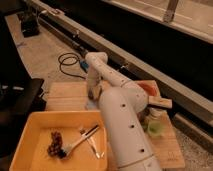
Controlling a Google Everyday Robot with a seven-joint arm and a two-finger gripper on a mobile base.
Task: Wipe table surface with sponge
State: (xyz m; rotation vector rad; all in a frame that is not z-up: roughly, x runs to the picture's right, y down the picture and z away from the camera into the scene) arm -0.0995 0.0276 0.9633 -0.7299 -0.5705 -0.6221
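The table surface (64, 96) is a light-brown plank top that runs from the left middle to the lower right. My white arm rises from the bottom centre, bends at an elbow near the top, and comes down onto the table. My gripper (93, 95) is low over the planks at the table's middle. A small pale blue-grey patch, the sponge (90, 105), shows right under the gripper, flat on the wood. The arm's thick lower link hides the table behind and to the right of it.
A yellow tray (30, 125) sits at the lower left and holds utensils (85, 137) and a dark clump (54, 144). To the right of the arm are an orange object (148, 88), a wooden block (160, 102) and a pale green object (155, 130). A black cable (67, 62) lies on the floor beyond.
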